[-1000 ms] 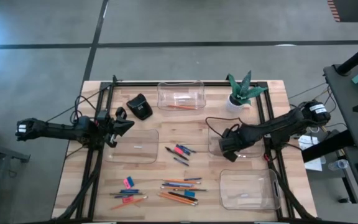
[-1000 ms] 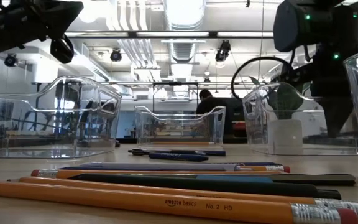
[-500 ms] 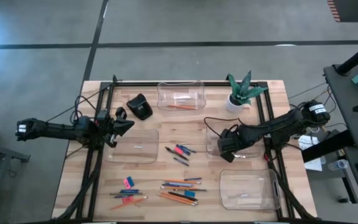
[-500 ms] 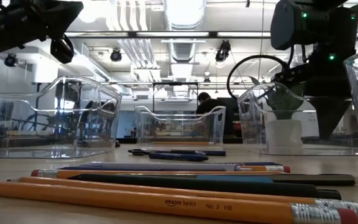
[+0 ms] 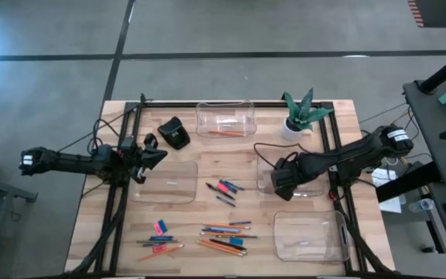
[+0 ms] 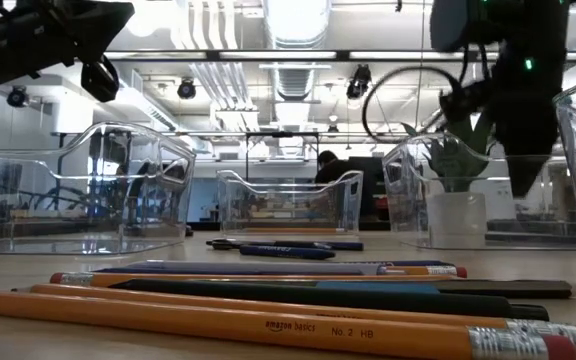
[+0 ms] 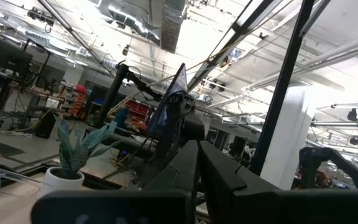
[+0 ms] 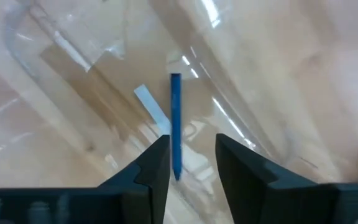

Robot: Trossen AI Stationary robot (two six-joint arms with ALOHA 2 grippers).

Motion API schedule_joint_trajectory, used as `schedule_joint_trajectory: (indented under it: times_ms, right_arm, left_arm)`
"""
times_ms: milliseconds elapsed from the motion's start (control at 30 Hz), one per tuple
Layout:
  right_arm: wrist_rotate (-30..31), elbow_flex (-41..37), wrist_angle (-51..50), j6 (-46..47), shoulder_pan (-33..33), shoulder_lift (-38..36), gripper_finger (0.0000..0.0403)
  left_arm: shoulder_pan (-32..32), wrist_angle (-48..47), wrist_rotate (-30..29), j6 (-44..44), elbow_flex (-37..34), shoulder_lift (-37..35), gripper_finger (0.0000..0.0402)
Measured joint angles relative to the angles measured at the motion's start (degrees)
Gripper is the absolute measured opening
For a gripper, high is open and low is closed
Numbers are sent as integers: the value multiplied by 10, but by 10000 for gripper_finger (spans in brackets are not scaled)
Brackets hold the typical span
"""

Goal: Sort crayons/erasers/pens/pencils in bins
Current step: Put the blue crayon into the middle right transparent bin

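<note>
Over the right-hand clear bin, my right gripper hangs with its two dark fingers parted, and a blue crayon shows in the gap between them, lying on the bin's clear floor beside a pale sticker; whether the fingers touch the crayon I cannot tell, but nothing is clamped. From above, that gripper's dark head covers most of this bin, so its contents are hidden there. My left gripper waits at the table's left side, just beside the corner of another clear bin, fingers pressed together and carrying nothing. Across the wooden table, the far bin holds an orange pencil, and the near-right bin sits by the front edge. Between the bins, loose in the middle, lie a few dark pens and a pink eraser. Along the front edge there is a bigger scatter: orange pencils, pens and blue sticks mixed, and another pink eraser off to the left. A black lump-shaped object sits behind my left gripper, and a potted plant in a white pot stands just behind the right arm. At table height, the pencils fill the foreground, and a person is in the room far behind.
</note>
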Motion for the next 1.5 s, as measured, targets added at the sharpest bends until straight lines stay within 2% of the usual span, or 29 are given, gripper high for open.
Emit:
schedule_joint_trajectory:
  times_ms: [167,267,400,533,633,767,967,1133,1500]
  right_arm:
    - [69,96,-37,9,0,-4,121]
    - [96,136,38,-2,0,3,119]
    - [89,158,173,-55,0,45,119]
    - [86,200,210,-103,0,111,119]
    - [81,247,196,-142,0,169,118]
    - [41,316,153,-189,-3,244,118]
    - [37,377,22,-213,-11,342,118]
    - [-1,381,39,-243,-25,381,118]
    - [-28,413,39,-275,-54,419,118]
  left_arm:
    - [0,0,0,0,0,0,0]
    - [0,0,0,0,0,0,0]
    - [0,0,0,0,0,0,0]
    - [0,0,0,0,0,0,0]
    - [0,0,0,0,0,1,0]
    - [0,0,0,0,0,1,0]
    - [0,0,0,0,0,1,0]
    - [0,0,0,0,0,1,0]
    - [0,0,0,0,0,3,0]
